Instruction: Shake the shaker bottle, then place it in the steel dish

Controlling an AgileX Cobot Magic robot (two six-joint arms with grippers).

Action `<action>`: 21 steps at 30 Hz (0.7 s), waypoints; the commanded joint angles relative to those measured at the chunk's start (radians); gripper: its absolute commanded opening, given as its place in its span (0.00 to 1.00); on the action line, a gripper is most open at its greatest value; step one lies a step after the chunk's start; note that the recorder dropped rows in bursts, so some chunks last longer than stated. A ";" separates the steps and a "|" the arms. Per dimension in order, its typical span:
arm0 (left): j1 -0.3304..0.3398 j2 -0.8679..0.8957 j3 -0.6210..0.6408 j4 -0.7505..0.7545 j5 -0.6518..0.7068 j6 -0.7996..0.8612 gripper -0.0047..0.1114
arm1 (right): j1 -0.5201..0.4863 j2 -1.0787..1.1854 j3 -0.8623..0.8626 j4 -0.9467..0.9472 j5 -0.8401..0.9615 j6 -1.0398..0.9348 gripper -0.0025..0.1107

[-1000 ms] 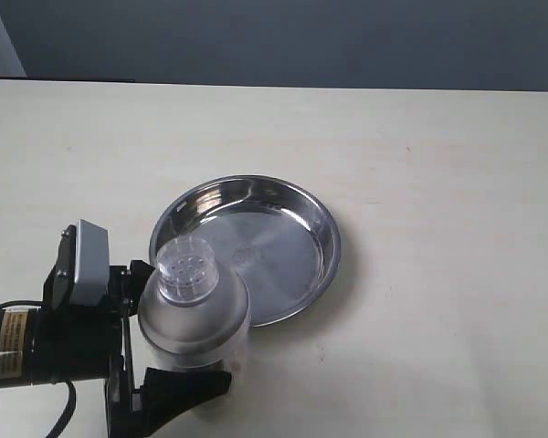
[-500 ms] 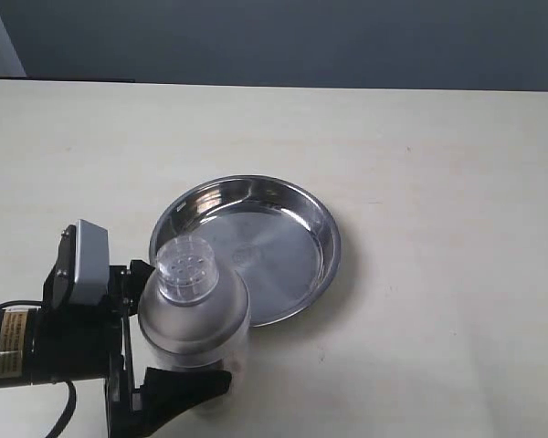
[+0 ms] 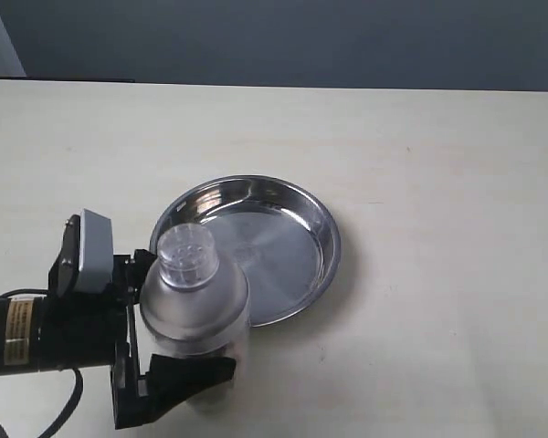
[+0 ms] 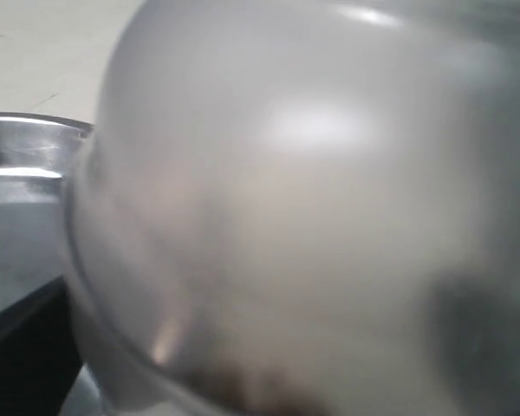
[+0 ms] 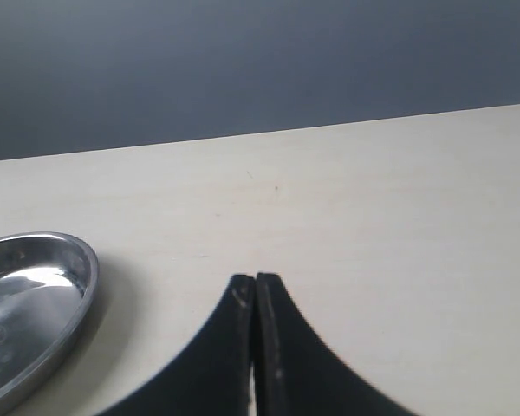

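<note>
The shaker bottle (image 3: 194, 297), clear with a frosted dome and a small perforated cap, stands upright in my left gripper (image 3: 169, 319), which is open around its body from the left. It is at the near-left rim of the steel dish (image 3: 283, 251), overlapping that rim in the exterior view. The left wrist view is filled by the blurred bottle (image 4: 312, 217), with the dish rim (image 4: 26, 143) beside it. My right gripper (image 5: 256, 282) is shut on nothing over bare table, with the dish edge (image 5: 61, 286) off to one side; it is outside the exterior view.
The pale tabletop (image 3: 438, 164) stretches around the dish on all sides. Its far edge meets a dark wall (image 3: 301, 41). The left arm's black body and cable (image 3: 36, 333) lie along the near-left corner.
The left gripper and bottle have shifted slightly, tilting a little toward the dish; the arm's body has rotated a bit. The dish has not moved.
</note>
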 commanded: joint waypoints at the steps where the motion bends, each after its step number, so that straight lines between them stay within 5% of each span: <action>1: -0.007 0.003 -0.020 -0.012 -0.006 -0.038 0.95 | 0.001 0.005 0.001 -0.001 -0.015 0.000 0.01; 10: -0.007 0.007 -0.020 0.032 -0.006 -0.038 0.95 | 0.001 0.005 0.001 -0.001 -0.013 0.000 0.01; 15: -0.097 0.035 -0.020 -0.059 -0.006 -0.004 0.95 | 0.001 0.005 0.001 -0.001 -0.013 0.000 0.01; 21: -0.107 0.035 -0.020 -0.088 -0.006 -0.002 0.94 | 0.001 0.005 0.001 -0.001 -0.015 0.000 0.01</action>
